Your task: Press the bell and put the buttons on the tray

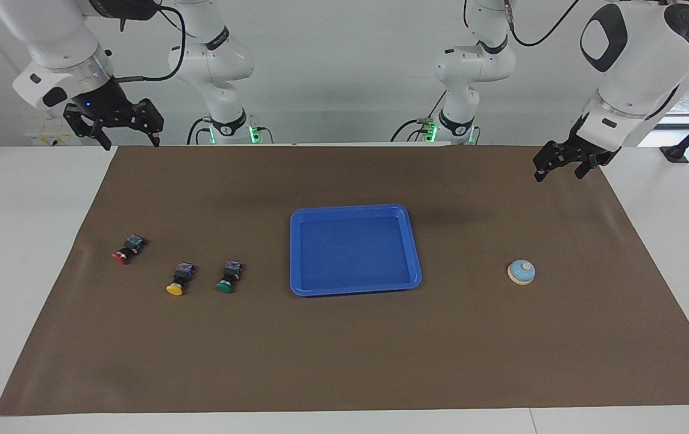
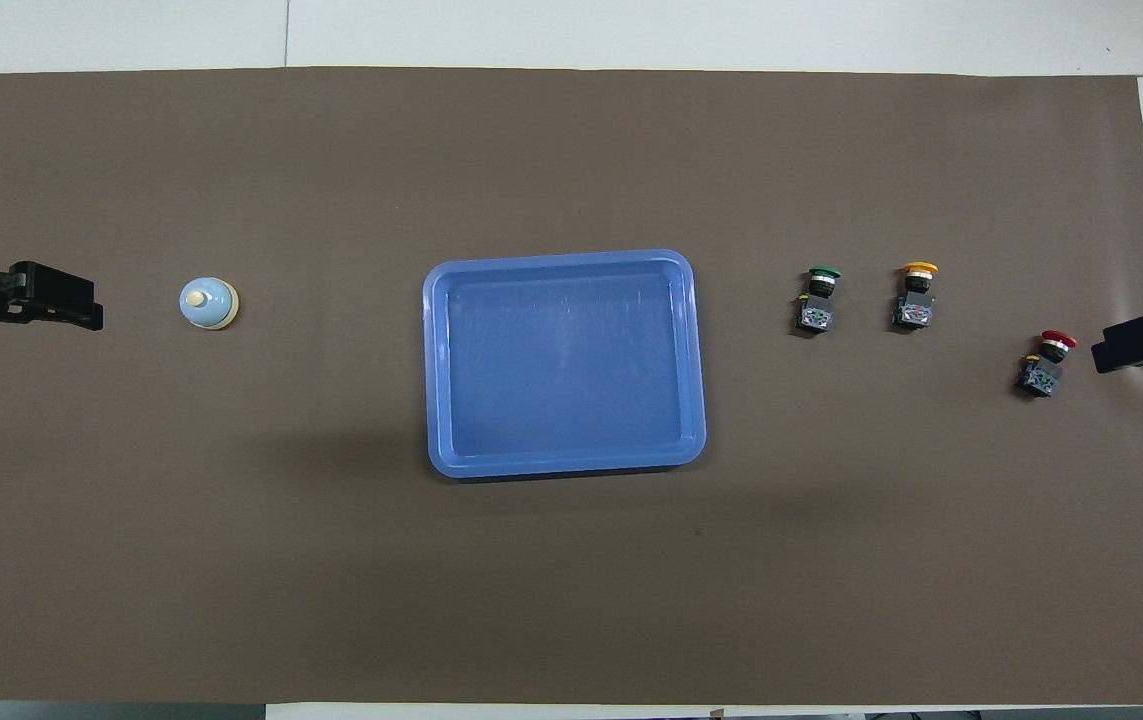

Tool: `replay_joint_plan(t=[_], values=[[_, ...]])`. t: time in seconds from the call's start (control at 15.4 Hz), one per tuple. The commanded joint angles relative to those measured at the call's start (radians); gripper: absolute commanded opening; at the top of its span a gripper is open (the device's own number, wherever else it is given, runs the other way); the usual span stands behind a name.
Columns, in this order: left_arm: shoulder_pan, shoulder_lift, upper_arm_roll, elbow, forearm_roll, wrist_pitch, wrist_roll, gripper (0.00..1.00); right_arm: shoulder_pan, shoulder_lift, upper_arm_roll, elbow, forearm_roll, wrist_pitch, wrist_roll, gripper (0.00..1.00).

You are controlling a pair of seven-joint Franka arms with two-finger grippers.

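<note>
Left gripper [image 1: 561,170]: fingers spread, nothing between them, raised over the brown mat's [image 1: 344,361] edge at the left arm's end, near its middle. Right gripper [image 1: 126,136]: fingers released, empty, raised over the middle of the mat's edge at the right arm's end. In the overhead view both grippers are cut off at the frame edges.

One bell [image 1: 521,272] sits on the mat toward the left arm's end. One blue tray [image 1: 296,253] lies mid-mat. Three buttons lie on their sides toward the right arm's end: green button [image 1: 228,278] nearest the tray, then yellow button [image 1: 179,279], then red button [image 1: 127,249]. All well apart.
</note>
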Motion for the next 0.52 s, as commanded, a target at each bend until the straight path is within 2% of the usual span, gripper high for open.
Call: replay_joint_plan(t=[0.0, 0.39, 0.46], values=[[-0.009, -0.004, 0.003, -0.006, 0.013, 0.002, -0.003, 1.00, -0.017, -0.023, 0.013, -0.025, -0.011, -0.001, -0.015, 1.00], [-0.009, -0.007, -0.002, -0.016, 0.015, 0.042, -0.029, 0.99, -0.015, -0.023, 0.013, -0.025, -0.011, -0.001, -0.015, 1.00], [-0.005, -0.004, -0.002, -0.027, 0.013, 0.067, -0.028, 0.87, -0.017, -0.023, 0.013, -0.025, -0.011, -0.001, -0.015, 1.00]])
